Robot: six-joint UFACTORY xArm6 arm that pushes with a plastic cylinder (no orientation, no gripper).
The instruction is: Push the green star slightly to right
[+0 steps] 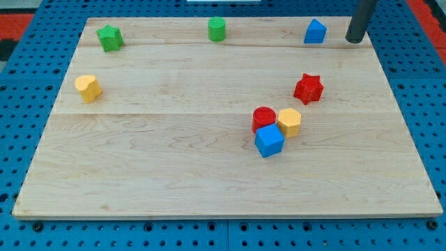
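The green star (109,37) sits at the board's top left corner. My tip (355,40) is at the top right of the wooden board (174,174), far to the right of the star, just right of a blue block with a peaked top (315,32). A green cylinder (217,29) stands between star and tip along the top edge.
A yellow block (88,88) lies at the left edge. A red star (308,88) is at the right. A red cylinder (264,118), a yellow block (289,121) and a blue cube (269,141) cluster right of centre, touching.
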